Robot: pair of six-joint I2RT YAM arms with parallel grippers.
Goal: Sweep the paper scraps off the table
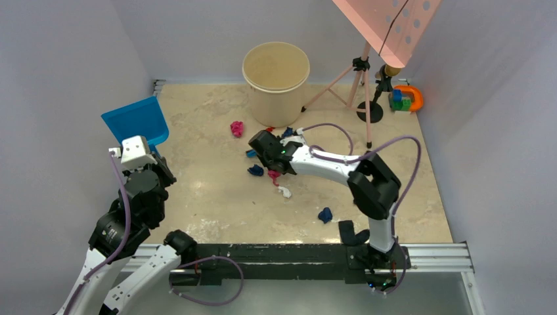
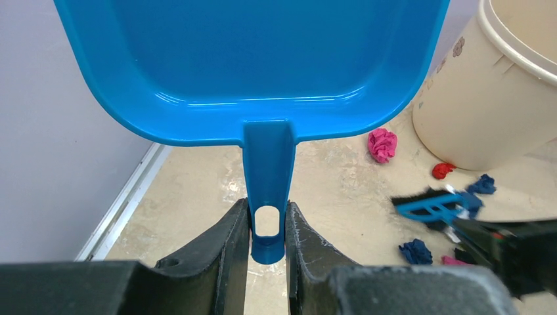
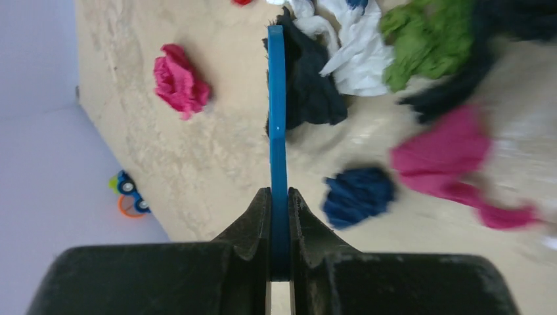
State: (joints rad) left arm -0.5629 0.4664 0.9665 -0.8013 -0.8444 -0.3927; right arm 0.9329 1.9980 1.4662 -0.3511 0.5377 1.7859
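Mostly the paper scraps (image 1: 237, 128) lie as small crumpled wads, pink, dark blue, white, green and red, clustered at the middle of the bench (image 1: 217, 203), just before the cream bucket (image 1: 276, 72); one dark blue wad sits apart, nearer the front. The right tool (image 3: 278, 203) is clamped on a thin blue brush (image 3: 276, 98) whose long axis runs straight out among the wads. The left tool (image 2: 268, 226) pinches the handle of a blue dustpan (image 2: 249, 59) at the bench's left side, its mouth pointing away.
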